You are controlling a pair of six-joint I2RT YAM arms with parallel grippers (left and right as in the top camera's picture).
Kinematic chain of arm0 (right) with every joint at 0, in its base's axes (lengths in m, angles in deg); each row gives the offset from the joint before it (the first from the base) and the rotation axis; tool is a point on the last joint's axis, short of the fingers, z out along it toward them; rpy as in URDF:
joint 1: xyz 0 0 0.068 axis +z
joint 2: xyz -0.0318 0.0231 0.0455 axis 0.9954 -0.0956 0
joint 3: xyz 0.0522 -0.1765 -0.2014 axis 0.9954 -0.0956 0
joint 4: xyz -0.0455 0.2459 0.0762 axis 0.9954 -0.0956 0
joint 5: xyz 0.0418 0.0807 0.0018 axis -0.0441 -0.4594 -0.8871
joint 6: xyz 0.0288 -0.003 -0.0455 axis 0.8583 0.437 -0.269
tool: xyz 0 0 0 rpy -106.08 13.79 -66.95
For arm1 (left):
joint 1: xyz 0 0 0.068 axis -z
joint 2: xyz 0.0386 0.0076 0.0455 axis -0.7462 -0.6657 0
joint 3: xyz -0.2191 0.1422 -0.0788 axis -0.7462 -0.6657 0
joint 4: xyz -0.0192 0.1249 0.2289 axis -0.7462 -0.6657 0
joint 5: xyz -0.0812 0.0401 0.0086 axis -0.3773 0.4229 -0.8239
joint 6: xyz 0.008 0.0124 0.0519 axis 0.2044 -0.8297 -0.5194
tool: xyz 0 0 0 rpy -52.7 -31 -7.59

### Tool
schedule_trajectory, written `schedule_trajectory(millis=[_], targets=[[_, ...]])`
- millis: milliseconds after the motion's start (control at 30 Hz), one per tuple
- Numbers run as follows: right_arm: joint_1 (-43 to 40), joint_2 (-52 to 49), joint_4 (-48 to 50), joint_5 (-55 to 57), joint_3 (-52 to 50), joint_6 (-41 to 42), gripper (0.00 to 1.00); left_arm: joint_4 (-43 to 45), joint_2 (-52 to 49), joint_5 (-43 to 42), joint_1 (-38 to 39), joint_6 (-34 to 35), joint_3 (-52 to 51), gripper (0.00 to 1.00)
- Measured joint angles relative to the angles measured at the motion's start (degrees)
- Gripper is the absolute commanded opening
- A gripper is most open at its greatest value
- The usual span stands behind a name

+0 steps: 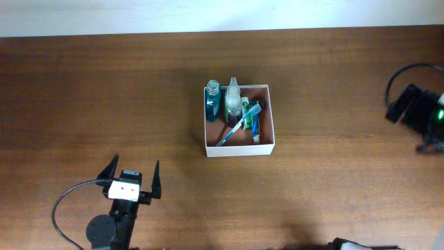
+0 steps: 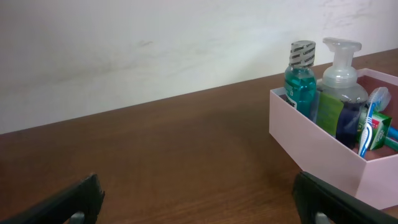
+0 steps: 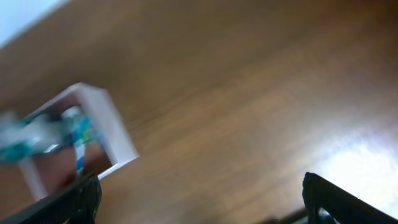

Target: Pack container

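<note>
The left jaws are spread wide and nothing is held or touched by them; bare brown wooden bench (image 1: 104, 90) is seen between the two dark fingers (image 2: 74, 202) in the left wrist view. The left arm (image 1: 114, 222) is placed at the near edge of the bench, toward the near left corner, with the jaws pointed toward the far edge and kept well above the wood.

The right jaws are likewise held wide apart and empty, as shown in the right wrist view, where only the bench surface lies between the fingers (image 3: 336, 199). The right arm (image 1: 416, 111) is set at the right edge of the bench, well apart from the box.

The square, shallow white-walled container (image 1: 239, 149) is found near the middle of the bench, slightly toward the far edge. Inside it, a teal liquid bottle (image 1: 212, 101) and a clear pump bottle (image 1: 234, 97) are stood upright along the far wall, and a blue-and-white toothbrush (image 1: 236, 128) is laid slantwise beside a green-and-white packet (image 1: 255, 125).
</note>
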Motion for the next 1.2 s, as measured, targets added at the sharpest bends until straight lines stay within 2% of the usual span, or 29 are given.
schedule_trajectory(millis=[200,533,700,933,1100,1200], targets=[[8.9,11.6,-0.2,-0.2,0.1,0.0,0.99,0.0,0.0,0.0,0.0,0.0,0.0,0.99],[9.3,23.8,-0.4,0.0,-1.1,0.0,0.99,0.0,0.0,0.0,0.0,0.0,0.0,1.00],[9.4,32.7,3.9,0.0,-9.2,0.0,0.99,0.0,0.0,0.0,0.0,0.0,0.0,0.99],[9.5,47.8,27.3,-3.6,-35.6,0.0,0.99,0.0,0.0,0.0,0.0,0.0,0.0,0.99],[11.8,55.9,49.0,-8.5,-54.6,0.0,0.99,0.0,0.0,0.0,0.0,-0.2,0.0,0.99],[13.0,59.5,55.3,-10.5,-63.6,0.0,0.99,0.0,0.0,0.0,0.0,-0.2,0.0,0.99]])
